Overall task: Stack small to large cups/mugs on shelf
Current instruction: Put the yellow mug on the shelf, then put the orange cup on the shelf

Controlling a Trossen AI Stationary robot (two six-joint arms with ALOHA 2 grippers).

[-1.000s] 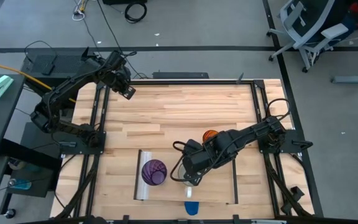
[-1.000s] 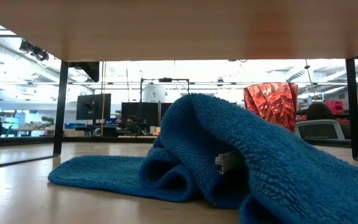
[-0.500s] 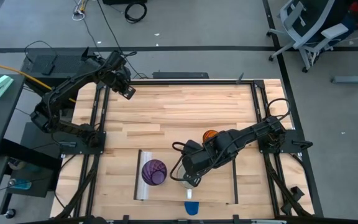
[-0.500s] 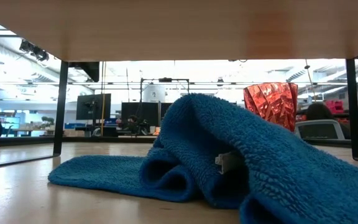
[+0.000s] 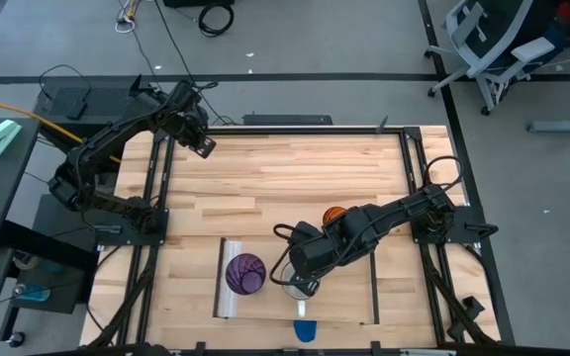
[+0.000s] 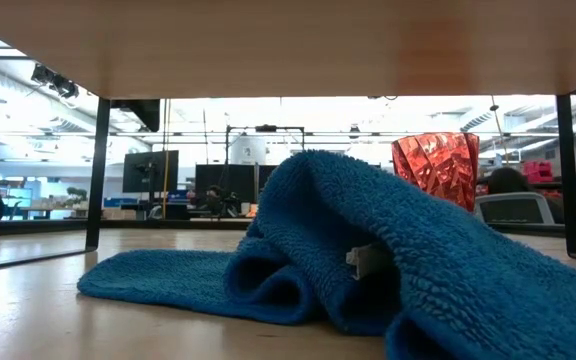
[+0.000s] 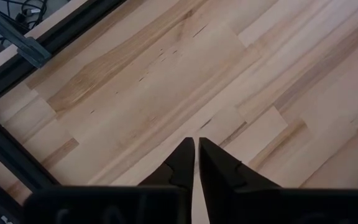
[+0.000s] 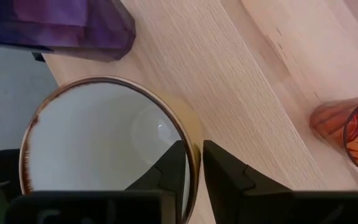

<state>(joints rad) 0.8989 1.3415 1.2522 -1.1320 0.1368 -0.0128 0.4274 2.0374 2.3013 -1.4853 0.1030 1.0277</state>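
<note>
Cream glaze lines the mug (image 8: 104,146), and a thin brown ring runs round its lip; the outside reads white from above. It sits on the shelf (image 5: 349,302), just beside the purple tumbler (image 5: 245,273). The right gripper (image 8: 191,163) pinches its rim, one finger (image 8: 173,171) inside the bowl and the other outside the wall.

A rim pinch like this gives little hold against tipping, so I judge the mug should be carried level and slowly, kept low over the board, and let go only once its base is fully supported. Whether it is resting on the shelf or just clear of it, I cannot tell. If it is meant to nest with a tumbler, the handle, which points to the table's front edge, may foul the neighbour's wall. The faceted purple tumbler stands close enough that a sideways drift could knock it.

That tumbler is translucent, dark violet, and stands upright near the shelf's metal-strip end. The orange tumbler (image 8: 353,134) is also translucent and faceted; it stands upright past the right arm, on the far side from the purple one, and shows in the low view behind a blue towel (image 6: 368,260) crumpled near the table's front edge.

Well apart, the left gripper (image 7: 196,163) hangs over bare tabletop (image 7: 166,74) at the far left corner, its fingers pressed together and holding nothing.
</note>
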